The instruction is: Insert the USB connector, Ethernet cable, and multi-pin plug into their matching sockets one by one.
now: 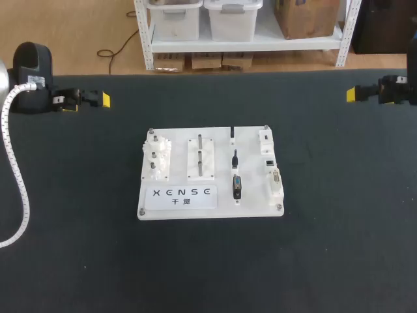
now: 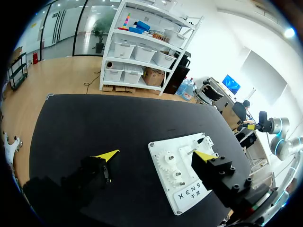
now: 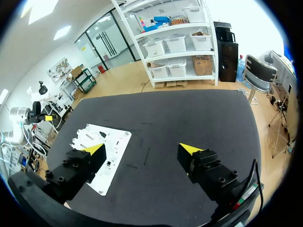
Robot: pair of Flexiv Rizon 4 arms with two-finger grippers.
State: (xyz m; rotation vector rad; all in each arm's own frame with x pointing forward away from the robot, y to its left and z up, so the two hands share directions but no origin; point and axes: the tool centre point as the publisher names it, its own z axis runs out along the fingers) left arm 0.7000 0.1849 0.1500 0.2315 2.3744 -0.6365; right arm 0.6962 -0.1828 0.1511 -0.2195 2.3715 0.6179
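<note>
A white board [image 1: 146, 205] lies flat in the middle of the black table [image 1: 339, 248]. The multi-pin plug [image 1: 236, 187] rests on it right of centre. Two slimmer black plugs [image 1: 234, 158] lie in line behind it (too small to tell which is the USB one and which the network one). None of the three is plugged in. The sockets [image 1: 276, 182] form a column along the board's right edge, just beside the plugs. White gears [image 1: 156, 160] stand at the board's left end, with a block of upright pegs [image 1: 201, 156] next to them.

The left gripper [image 1: 98, 100] hangs over the far left part of the table, well apart from the board. In its wrist view its fingers [image 2: 106, 155] are spread wide with nothing held, and the board [image 2: 161, 151] is ahead of them. The right gripper [image 1: 355, 94] sits over the far right part of the table, also well away. Its fingers [image 3: 189, 149] are released and empty, with the board [image 3: 118, 142] ahead, towards one finger.
</note>
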